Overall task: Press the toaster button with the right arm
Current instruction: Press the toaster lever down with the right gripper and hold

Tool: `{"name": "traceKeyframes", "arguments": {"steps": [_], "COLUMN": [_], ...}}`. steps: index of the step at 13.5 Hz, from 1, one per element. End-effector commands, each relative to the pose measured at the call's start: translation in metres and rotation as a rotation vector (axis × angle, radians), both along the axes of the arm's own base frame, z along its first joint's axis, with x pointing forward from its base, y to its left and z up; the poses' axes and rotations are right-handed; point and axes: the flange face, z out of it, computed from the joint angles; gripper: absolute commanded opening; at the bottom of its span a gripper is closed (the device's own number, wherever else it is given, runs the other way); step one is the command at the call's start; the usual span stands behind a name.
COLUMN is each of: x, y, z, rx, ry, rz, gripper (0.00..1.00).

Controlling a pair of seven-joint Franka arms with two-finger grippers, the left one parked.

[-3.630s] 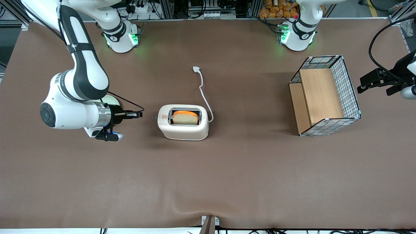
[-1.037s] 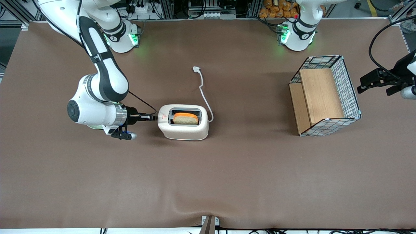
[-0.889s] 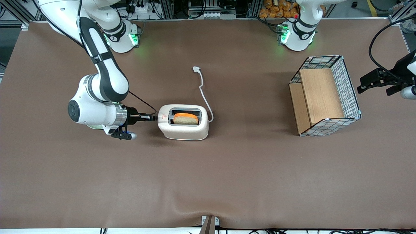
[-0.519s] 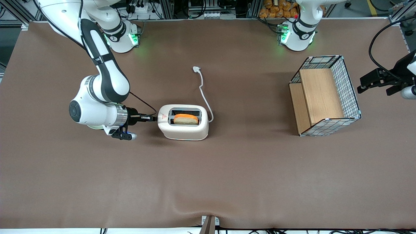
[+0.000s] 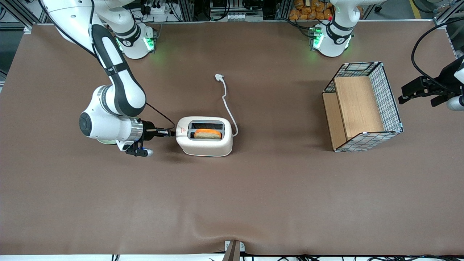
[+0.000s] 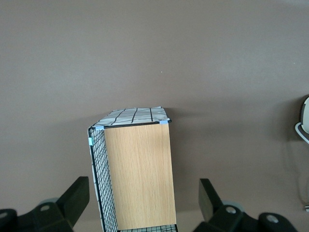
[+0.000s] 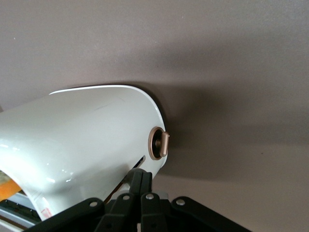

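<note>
The brown table [image 5: 232, 203] lies bare across its part nearest the front camera. Farther in, about midway along it, stands the white toaster [image 5: 204, 144], upright, with a slice of toast [image 5: 207, 134] sunk low in its grey-rimmed slot and a small red triangle mark [image 5: 182, 130] on top at the narrow end that faces the working arm.

Level with the toaster, toward the working arm's end of the table, the right arm [image 5: 112, 108] reaches down and sideways, its silver wrist ring just beside the toaster. The gripper [image 5: 172, 132] points steeply down with its tip touching that narrow end, right under the red mark. In the right wrist view the black fingers [image 7: 140, 186] are drawn together into one slim tip set against the toaster's white end. The lever there is hidden under the fingers — whether it is pressed down cannot be told. A round tan knob [image 7: 158, 143] sticks out of the same end, just beside the fingers and apart from them.

Toward the parked arm's end, well apart from the toaster, sits a wire basket with wooden panels [image 5: 362, 107] — it also shows in the left wrist view [image 6: 137, 174].

Farther from the camera than the toaster, the white cord [image 5: 228, 105] runs from its other narrow end to a plug [image 5: 219, 77] lying flat on the table.
</note>
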Motion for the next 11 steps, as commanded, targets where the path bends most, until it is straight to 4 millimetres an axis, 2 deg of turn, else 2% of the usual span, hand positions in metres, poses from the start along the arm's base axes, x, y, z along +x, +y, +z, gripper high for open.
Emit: {"name": "traceKeyframes", "arguments": {"steps": [1,11], "x": [-0.010,-0.012], "y": [0.018,0.015], "z": [-0.018,-0.045], "rx": [0.014,0.003], "ry": [-0.028,-0.054], "rz": [-0.004,0.021], "gripper": [0.00,0.00]}}
